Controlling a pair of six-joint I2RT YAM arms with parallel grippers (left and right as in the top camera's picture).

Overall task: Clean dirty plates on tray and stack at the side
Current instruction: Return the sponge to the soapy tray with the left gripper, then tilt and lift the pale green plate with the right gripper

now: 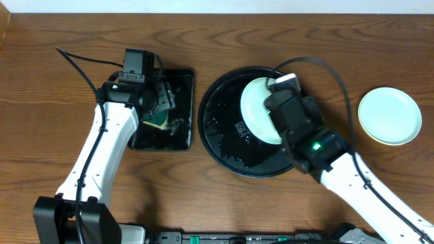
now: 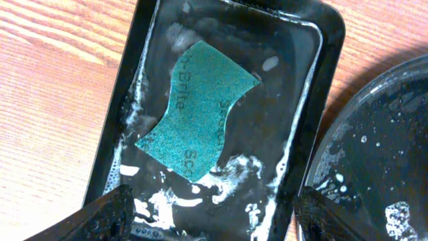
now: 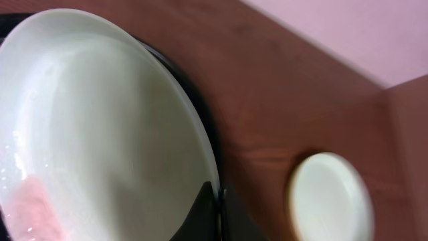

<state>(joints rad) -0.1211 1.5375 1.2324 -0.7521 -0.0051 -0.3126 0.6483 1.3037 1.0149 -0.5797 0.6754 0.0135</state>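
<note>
Brown wood grain of the table [image 1: 54,81] runs under everything. Near the middle of the overhead view sits the round black tray [image 1: 224,139], wet and speckled with droplets. My right gripper [image 3: 214,213] is over the tray's upper right part. Its fingers are closed on the rim of a mint plate [image 1: 254,108], pinching it at the bottom centre of the right wrist view. The plate is held tilted in the air above the tray. A blurred pinkish smear [image 3: 30,207] shows on its face at lower left.

At the far right of the overhead view, well apart from the tray, lie the stacked plates [image 1: 389,115]. A mint one is on top, with a pale yellow rim showing beneath.

My left gripper [image 2: 214,224] hangs over the rectangular tray [image 1: 184,102] in the left half of the overhead view. Its fingers [image 2: 110,214] are spread wide and hold nothing. Between and above them in that wrist view a green sponge [image 2: 197,110] lies flat in the soapy water, with foam [image 2: 234,174] just beside its lower corner.
</note>
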